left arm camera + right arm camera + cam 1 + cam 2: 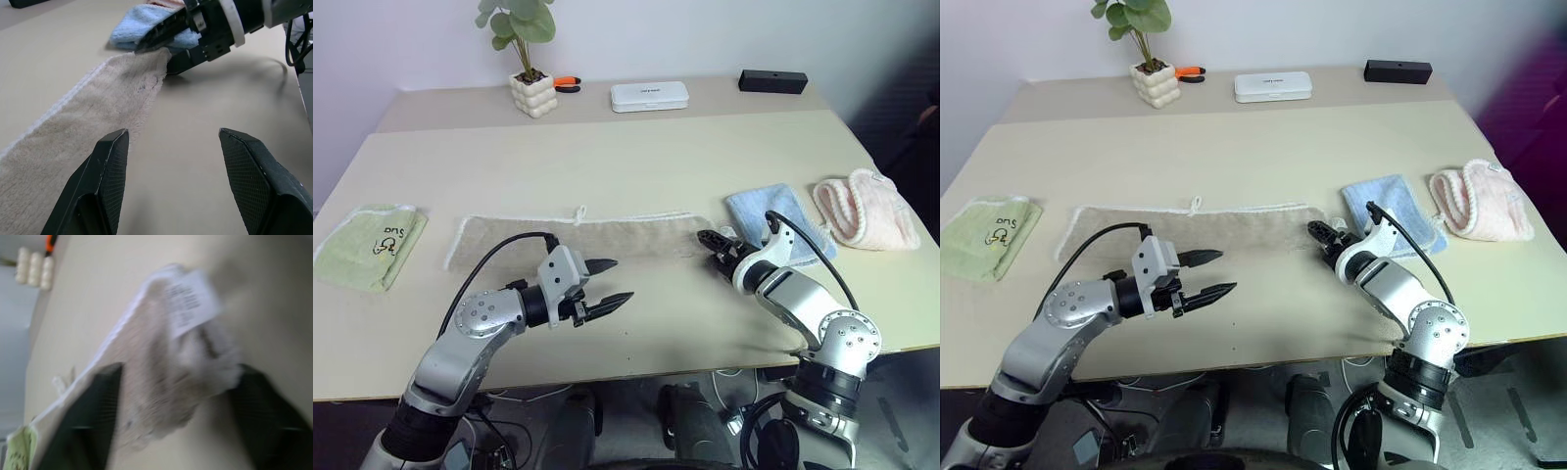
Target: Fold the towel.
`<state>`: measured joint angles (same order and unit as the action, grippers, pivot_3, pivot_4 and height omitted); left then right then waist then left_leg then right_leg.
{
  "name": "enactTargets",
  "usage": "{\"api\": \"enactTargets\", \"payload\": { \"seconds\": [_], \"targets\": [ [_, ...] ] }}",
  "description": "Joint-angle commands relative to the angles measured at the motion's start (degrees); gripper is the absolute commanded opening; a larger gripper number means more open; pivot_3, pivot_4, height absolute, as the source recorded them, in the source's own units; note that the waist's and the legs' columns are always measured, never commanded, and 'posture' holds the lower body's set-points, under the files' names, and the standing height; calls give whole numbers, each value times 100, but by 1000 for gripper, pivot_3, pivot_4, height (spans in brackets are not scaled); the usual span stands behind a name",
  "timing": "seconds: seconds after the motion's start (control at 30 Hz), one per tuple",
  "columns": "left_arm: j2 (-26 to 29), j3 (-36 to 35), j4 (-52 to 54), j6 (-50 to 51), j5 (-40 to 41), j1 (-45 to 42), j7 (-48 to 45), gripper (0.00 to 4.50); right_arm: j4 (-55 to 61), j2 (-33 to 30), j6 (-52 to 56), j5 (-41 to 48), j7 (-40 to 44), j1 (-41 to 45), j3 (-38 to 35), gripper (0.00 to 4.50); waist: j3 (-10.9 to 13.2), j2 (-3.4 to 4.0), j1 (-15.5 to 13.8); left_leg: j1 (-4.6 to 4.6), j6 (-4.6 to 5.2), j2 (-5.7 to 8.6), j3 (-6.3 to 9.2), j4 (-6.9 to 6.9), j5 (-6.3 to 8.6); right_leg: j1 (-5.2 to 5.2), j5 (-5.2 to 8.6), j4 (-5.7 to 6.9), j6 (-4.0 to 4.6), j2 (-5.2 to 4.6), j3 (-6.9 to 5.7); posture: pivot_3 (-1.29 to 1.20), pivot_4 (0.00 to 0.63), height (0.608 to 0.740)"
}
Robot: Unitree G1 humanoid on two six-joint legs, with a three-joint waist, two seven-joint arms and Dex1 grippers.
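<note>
Table (636,166), pale beige, widest item in my view, carrying everything listed below

Towel (558,238): beige-tan terry, laid flat as a long narrow strip running left to right across the middle of the table, white stitched edging along its far side, a small loop (578,213) standing out from that far edge near the middle. Its right end lies just beside the light blue cloth and carries a white label (190,303)

My left gripper (610,285): hovering over bare tabletop just nearer than the towel's middle, pointing right, fingers (105,181) spread apart with nothing between them

My right gripper (717,247): at the towel's right end, pointing left, fingers parted and straddling that end of the cloth in my right wrist view; whether they pinch the terry I cannot tell

Pink cloth (864,209): bunched, far right of the table

Light green cloth (372,245): folded, dark print on top, far left edge, well apart from the towel

Light blue cloth (766,215): small, flat, right of the towel, partly under my right wrist

White case (649,96): flat, rounded, far side of the table

Plant (521,39) in a white bumpy pot (533,95): far side, left of the case

Black box (772,81): far right corner

Orange-handled tool (568,83): small, just right of the pot
</note>
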<state>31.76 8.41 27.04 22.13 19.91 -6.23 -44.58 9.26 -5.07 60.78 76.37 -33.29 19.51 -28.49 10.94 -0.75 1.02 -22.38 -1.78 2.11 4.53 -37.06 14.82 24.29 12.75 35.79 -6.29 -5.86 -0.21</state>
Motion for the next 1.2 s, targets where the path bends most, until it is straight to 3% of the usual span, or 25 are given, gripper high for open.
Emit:
{"api": "enactTargets", "payload": {
  "seconds": [0.03, 0.1, 0.27, 0.5, 0.6, 0.7, 0.83, 0.97, 1.2],
  "targets": [
    [-1, -24, 131, -58, -16, 16, 28, 2968, -135, -81, -219, -173, -16, -40, 87, 1056, 1, 1, -1, 0, 0, 0, 0, 0, 0, 0, 0, 0, 0, 0, 0, 0, 150, 740],
    [-3, -21, 150, -61, -16, 61, 40, 2968, 25, -173, -313, -205, 23, -56, 119, 38, 0, 1, -3, -2, 0, 0, 0, 0, 0, 1, 0, -2, 0, 0, 0, 0, 150, 740],
    [-20, 12, 148, -74, -23, 110, 37, 2968, 628, -702, -210, -131, 245, -129, 311, 38, 7, 14, -36, -12, 1, 2, 5, 2, 0, 1, 0, -16, 0, -1, 0, 0, 150, 740],
    [-1, -39, -1, -103, 8, 30, -51, 2968, 1429, -2794, 153, -409, 1554, -225, 523, 38, 13, 23, -25, -20, 9, 2, 3, 7, 6, 0, 1, -43, 1, 1, -1, 0, 150, 740],
    [-42, 28, -107, -146, -26, -63, -108, 2968, 1854, -3722, 68, -1148, 2584, 56, 1253, 38, 16, 31, -13, -20, 11, 1, -2, 7, 6, 1, 1, -46, 2, 2, 0, 0, 150, 740],
    [-107, 84, -166, -158, -49, -153, -117, 2968, 2217, -4148, -109, -1827, 3503, 388, 2279, 38, 15, 28, -12, -19, 13, -3, -2, 7, 7, 2, 1, -47, 2, 6, -1, 0, 150, 740],
    [-194, 96, -186, -138, -57, -175, -70, 2968, 2275, -4000, -234, -2334, 4324, 732, 3207, 38, 16, 25, -33, -23, 18, -5, 2, 8, 10, 2, 0, -54, 0, 8, -2, 0, 150, 740],
    [-184, 146, -82, -175, -137, 72, -14, 2968, 1708, -3380, -689, -3490, 4864, 1150, 4565, 38, 17, 22, -25, -32, 18, 1, 1, 0, 11, 2, -4, -61, -4, 1, -1, 0, 150, 740],
    [-95, -28, 161, -60, -121, 340, 168, 2968, 1088, -2788, -1141, -4636, 5382, 1232, 5300, 38, 16, 20, -39, -35, 17, 3, 8, 0, 11, 5, -10, -61, -11, 0, -2, 0, 150, 740]
  ]
}}
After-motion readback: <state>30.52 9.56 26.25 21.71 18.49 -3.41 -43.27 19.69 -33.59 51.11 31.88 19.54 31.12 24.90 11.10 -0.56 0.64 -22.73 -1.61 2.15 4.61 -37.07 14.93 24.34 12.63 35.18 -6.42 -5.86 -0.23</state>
